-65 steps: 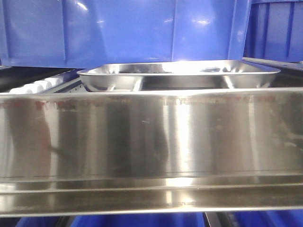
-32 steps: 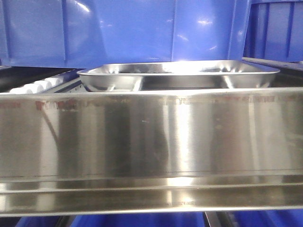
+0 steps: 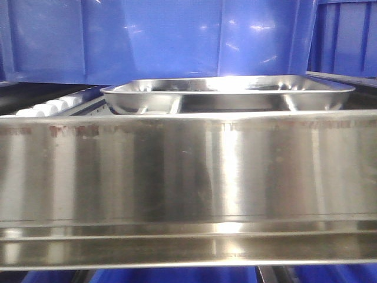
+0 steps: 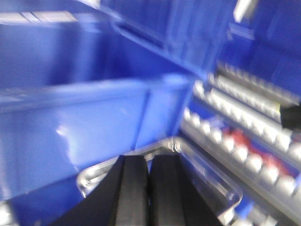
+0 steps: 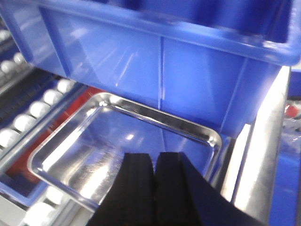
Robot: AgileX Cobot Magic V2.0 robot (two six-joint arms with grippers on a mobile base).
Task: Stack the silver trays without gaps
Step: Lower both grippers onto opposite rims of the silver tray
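In the front view a silver tray (image 3: 230,94) sits on the roller rack in front of a blue bin. A broad shiny steel wall (image 3: 188,177) fills the near foreground; I cannot tell whether it is a tray. No gripper shows in this view. In the blurred left wrist view my left gripper (image 4: 148,162) is shut and empty, hovering above a silver tray's corner (image 4: 211,181). In the right wrist view my right gripper (image 5: 155,160) is shut and empty, above a shallow silver tray (image 5: 89,150) and near its right end.
Large blue plastic bins (image 3: 159,38) stand just behind the trays, also seen in the left wrist view (image 4: 70,122) and the right wrist view (image 5: 155,66). White conveyor rollers run beside the trays (image 5: 28,120) (image 4: 244,146). A steel rail (image 5: 263,155) borders the right tray.
The front view has shifted slightly: the tray and the bins now sit a little further right in the picture. Nothing was gripped or released.
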